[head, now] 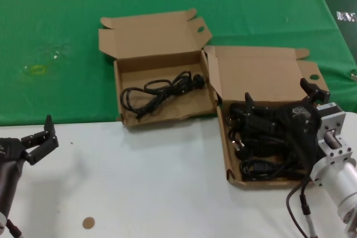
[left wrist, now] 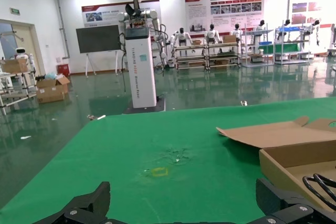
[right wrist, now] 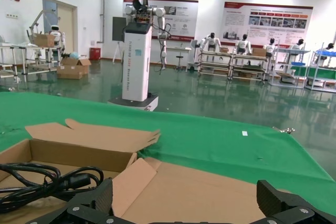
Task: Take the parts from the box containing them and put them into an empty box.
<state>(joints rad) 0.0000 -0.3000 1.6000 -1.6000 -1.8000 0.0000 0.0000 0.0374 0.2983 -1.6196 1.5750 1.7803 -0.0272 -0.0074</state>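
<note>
Right gripper [head: 279, 101] hovered over the box containing them [head: 224, 154], fingers spread, nothing clamped. Several of the parts [head: 259, 149] were piled in that box, on the white table's right side. One cord [head: 159, 92] already lay in the other box [head: 118, 90], so that one wasn't empty; judged early, most transfers left. Left gripper [head: 40, 137] sat parked open at the near left. Green cloth [head: 56, 37] lay behind both boxes. Tangled cords looked the likely snag.

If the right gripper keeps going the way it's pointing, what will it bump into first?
Probably the raised lid of the box holding the cords. The open right gripper points across that box toward it, though depth is hard to judge.
</note>
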